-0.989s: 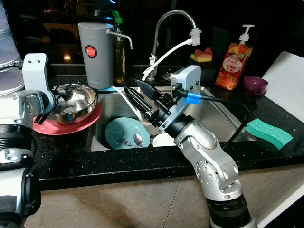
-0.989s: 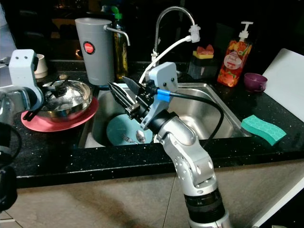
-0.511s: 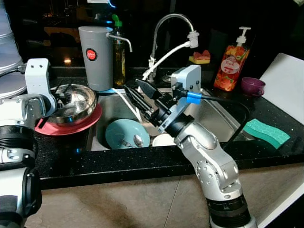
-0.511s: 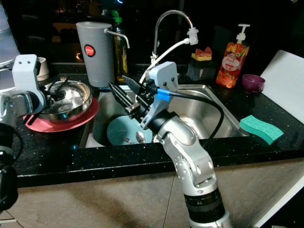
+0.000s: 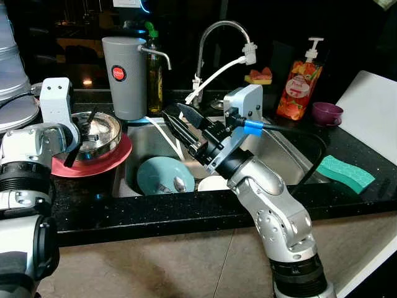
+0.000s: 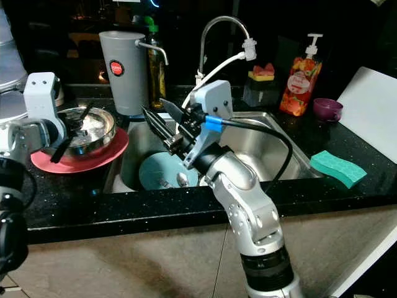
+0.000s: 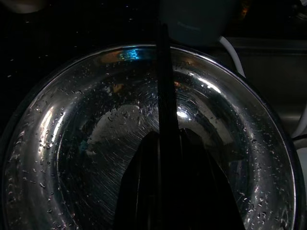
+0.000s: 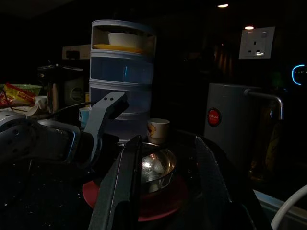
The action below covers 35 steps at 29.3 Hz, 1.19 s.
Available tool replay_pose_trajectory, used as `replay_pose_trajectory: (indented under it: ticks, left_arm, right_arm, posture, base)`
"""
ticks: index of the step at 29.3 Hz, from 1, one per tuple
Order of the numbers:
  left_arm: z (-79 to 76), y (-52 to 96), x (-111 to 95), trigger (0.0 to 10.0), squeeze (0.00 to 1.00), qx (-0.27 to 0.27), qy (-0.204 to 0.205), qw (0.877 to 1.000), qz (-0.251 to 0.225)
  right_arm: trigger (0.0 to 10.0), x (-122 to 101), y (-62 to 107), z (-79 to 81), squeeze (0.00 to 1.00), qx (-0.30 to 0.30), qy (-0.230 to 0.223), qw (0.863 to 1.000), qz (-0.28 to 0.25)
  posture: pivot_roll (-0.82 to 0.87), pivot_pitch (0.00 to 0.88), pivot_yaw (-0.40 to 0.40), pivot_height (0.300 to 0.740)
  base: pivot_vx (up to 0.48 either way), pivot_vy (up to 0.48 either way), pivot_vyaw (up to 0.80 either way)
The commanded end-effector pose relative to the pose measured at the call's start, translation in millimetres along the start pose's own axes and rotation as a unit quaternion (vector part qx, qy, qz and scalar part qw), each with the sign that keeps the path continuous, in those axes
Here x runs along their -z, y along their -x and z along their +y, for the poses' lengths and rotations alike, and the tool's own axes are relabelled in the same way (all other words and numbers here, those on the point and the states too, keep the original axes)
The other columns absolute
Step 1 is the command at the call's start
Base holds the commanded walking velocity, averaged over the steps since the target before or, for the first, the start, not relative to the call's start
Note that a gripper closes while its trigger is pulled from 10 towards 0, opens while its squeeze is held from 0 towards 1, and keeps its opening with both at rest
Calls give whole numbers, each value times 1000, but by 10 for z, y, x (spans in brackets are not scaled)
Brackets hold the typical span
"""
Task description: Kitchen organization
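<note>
Shifting slightly, my left gripper [image 5: 79, 138] sits pressed together over the wet round steel bowl [image 7: 86, 143]; right gripper [image 5: 175, 121] hovers spread above the sink [image 5: 285, 155].

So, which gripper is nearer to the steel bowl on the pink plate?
Left. The left gripper is at the steel bowl, fingers over its rim; the right gripper hangs over the sink, apart from it.
</note>
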<state>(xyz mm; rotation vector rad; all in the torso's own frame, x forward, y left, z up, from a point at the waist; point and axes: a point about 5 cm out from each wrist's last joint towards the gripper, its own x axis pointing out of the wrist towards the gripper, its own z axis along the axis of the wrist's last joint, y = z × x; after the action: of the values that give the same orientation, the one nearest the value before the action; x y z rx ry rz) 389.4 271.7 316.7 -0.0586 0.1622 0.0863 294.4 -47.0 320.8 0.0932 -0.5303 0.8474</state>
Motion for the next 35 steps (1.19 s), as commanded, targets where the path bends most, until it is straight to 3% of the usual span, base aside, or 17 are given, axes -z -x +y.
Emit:
replay_pose_trajectory:
  ticks: [1, 3, 5, 7, 8, 11, 13, 17, 22, 23, 24, 25, 27, 35]
  left_arm:
    - [-16, -25, 23, 0, 0, -2, 4, 1000, 6]
    - [-8, -19, -19, 0, 0, -12, 0, 1000, -8]
    - [2, 7, -152, 0, 0, -31, -14, 998, -60]
    - [2, 7, -152, 0, 0, -31, -14, 998, -60]
    - [-8, 36, -252, 9765, 0, -37, -28, 994, -97]
    - [-131, 174, -602, 10000, 0, -15, -25, 978, -206]
    - [-153, 196, -647, 10000, 0, -10, -21, 975, -220]
    - [-387, 250, -680, 10000, 0, 59, -36, 965, -253]
    - [-446, 243, -661, 10000, 0, 75, -35, 962, -260]
    - [-568, 232, -596, 10000, 0, 111, -38, 960, -253]
    - [-882, 204, -358, 10000, 0, 190, -75, 951, -232]
    - [-882, 204, -358, 10000, 0, 190, -75, 951, -232]
    - [-1072, 175, -171, 10000, 0, 229, -93, 945, -213]
    - [-1331, 64, 99, 10000, 0, 254, -99, 946, -175]
  right_arm:
    - [10000, -61, -8, 2, 0, -1, 0, 1000, -13]
    - [10000, -60, -10, 0, 0, -1, 0, 1000, -13]
    - [10000, -58, -12, -1, 0, 0, -1, 1000, -13]
    - [10000, -58, -12, -1, 0, 0, -1, 1000, -13]
    - [10000, -57, -12, -2, 0, 0, -1, 1000, -13]
    - [10000, -51, -12, -5, 0, 3, -3, 1000, -12]
    - [10000, -50, -12, -6, 0, 4, -4, 1000, -12]
    - [10000, -38, -1, -13, 0, 14, -8, 1000, -10]
    - [10000, -32, 7, -18, 0, 18, -9, 1000, -10]
    - [10000, -24, 19, -32, 0, 25, -10, 1000, -8]
    - [10000, -3, 51, -82, 0, 52, -9, 999, -6]
    - [10000, -3, 51, -82, 0, 52, -9, 999, -6]
    - [10000, 20, 80, -157, 0, 90, -3, 996, -1]
    - [10000, 96, 200, -409, 0, 189, 31, 981, 27]
  posture:
    - [169, 56, -36, 740]
    - [173, 60, -38, 740]
    - [173, 60, -38, 740]
    - [173, 60, -38, 740]
    - [173, 60, -38, 740]
    - [172, 64, -38, 740]
    - [172, 64, -38, 740]
    - [168, 70, -38, 740]
    - [168, 70, -38, 740]
    - [164, 73, -38, 740]
    - [164, 73, -38, 740]
    - [164, 73, -38, 740]
    - [164, 73, -38, 740]
    - [138, 83, -31, 740]
  base:
    - [0, 0, 0]
    - [0, 0, 0]
    - [0, 0, 0]
    - [0, 0, 0]
    - [0, 0, 0]
    - [0, 0, 0]
    - [0, 0, 0]
    - [0, 0, 0]
    - [0, 0, 0]
    - [0, 0, 0]
    - [0, 0, 0]
    - [0, 0, 0]
    - [0, 0, 0]
    - [0, 0, 0]
